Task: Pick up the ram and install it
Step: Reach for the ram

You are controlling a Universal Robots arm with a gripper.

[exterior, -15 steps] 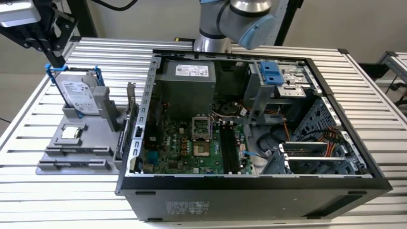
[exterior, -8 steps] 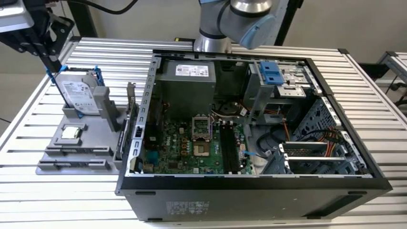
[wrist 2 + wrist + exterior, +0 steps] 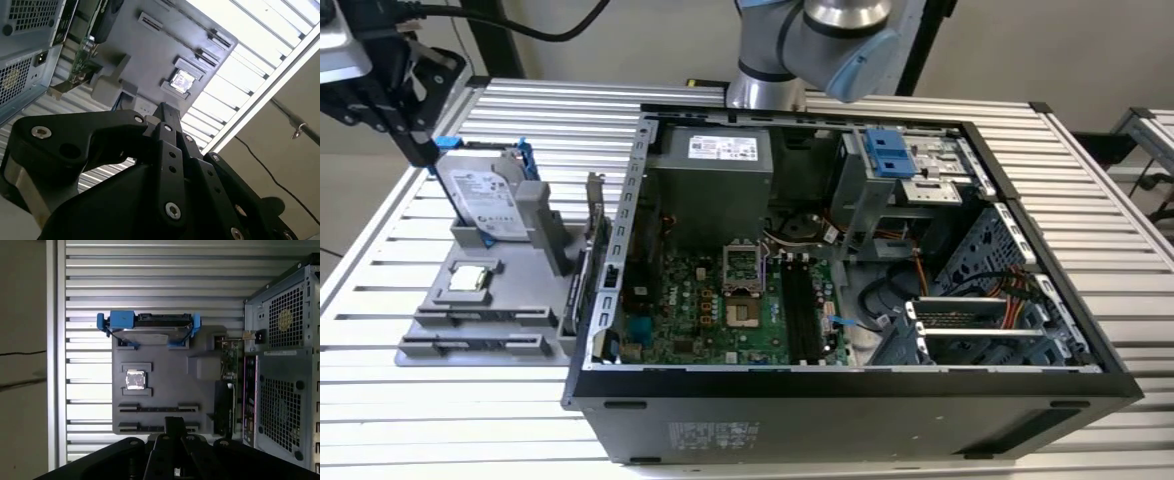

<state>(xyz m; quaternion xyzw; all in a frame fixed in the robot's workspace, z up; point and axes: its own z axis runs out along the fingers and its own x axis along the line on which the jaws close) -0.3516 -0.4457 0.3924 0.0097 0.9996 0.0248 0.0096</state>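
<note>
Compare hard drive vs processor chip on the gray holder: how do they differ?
Pose: the hard drive stands on edge; the processor chip lies flat. Size: the drive is much larger than the chip. Shape: the drive is oblong in a blue frame; the chip is square. Both are silver and sit on the gray holder.

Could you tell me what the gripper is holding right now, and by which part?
Nothing, as far as shows: the gripper has its jaws shut with nothing between them.
</note>
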